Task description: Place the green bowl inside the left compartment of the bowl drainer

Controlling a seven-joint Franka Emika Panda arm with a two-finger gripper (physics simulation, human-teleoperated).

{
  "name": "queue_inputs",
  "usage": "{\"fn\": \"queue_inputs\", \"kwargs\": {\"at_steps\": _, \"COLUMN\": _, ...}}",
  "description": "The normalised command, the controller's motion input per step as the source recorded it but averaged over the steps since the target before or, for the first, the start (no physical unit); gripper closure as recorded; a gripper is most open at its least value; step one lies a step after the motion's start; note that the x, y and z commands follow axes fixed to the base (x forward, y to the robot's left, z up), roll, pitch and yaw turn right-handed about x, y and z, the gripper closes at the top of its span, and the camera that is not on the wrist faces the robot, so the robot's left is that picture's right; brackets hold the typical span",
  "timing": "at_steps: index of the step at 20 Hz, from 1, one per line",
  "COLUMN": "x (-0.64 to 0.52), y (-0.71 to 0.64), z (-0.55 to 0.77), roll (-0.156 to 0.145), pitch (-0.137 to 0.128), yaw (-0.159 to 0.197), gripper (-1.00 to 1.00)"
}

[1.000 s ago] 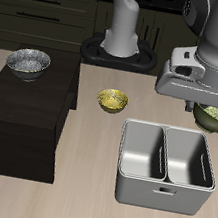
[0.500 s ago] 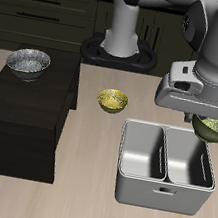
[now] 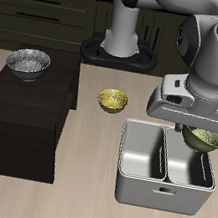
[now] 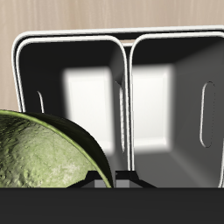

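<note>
Currently the green bowl (image 3: pixel 204 140) hangs tilted in the gripper (image 3: pixel 201 129), fingers clamped on its rim, above the right compartment of the bowl drainer (image 3: pixel 133 186). Yellow bowl (image 3: pixel 110 100) sits at the drainer's 10 o'clock; silver speckled bowl (image 3: pixel 28 62) rests on the dark cabinet (image 3: pixel 23 116).
</note>
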Motion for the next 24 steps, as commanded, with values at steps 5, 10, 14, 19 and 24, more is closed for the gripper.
{"fn": "queue_inputs", "kwargs": {"at_steps": 5, "x": 0.04, "y": -0.2, "z": -0.09, "roll": -0.063, "pitch": 0.015, "yaw": 0.029, "gripper": 1.0}}
{"fn": "queue_inputs", "kwargs": {"at_steps": 10, "x": -0.09, "y": 0.04, "z": -0.04, "roll": -0.011, "pitch": -0.031, "yaw": 0.045, "gripper": 1.0}}
{"fn": "queue_inputs", "kwargs": {"at_steps": 14, "x": -0.2, "y": 0.12, "z": -0.08, "roll": 0.053, "pitch": 0.05, "yaw": 0.008, "gripper": -1.0}}
{"fn": "queue_inputs", "kwargs": {"at_steps": 19, "x": -0.28, "y": 0.1, "z": 0.04, "roll": 0.054, "pitch": -0.01, "yaw": 0.009, "gripper": -1.0}}
{"fn": "queue_inputs", "kwargs": {"at_steps": 24, "x": -0.17, "y": 0.07, "z": 0.04, "roll": 0.036, "pitch": -0.017, "yaw": 0.019, "gripper": -1.0}}
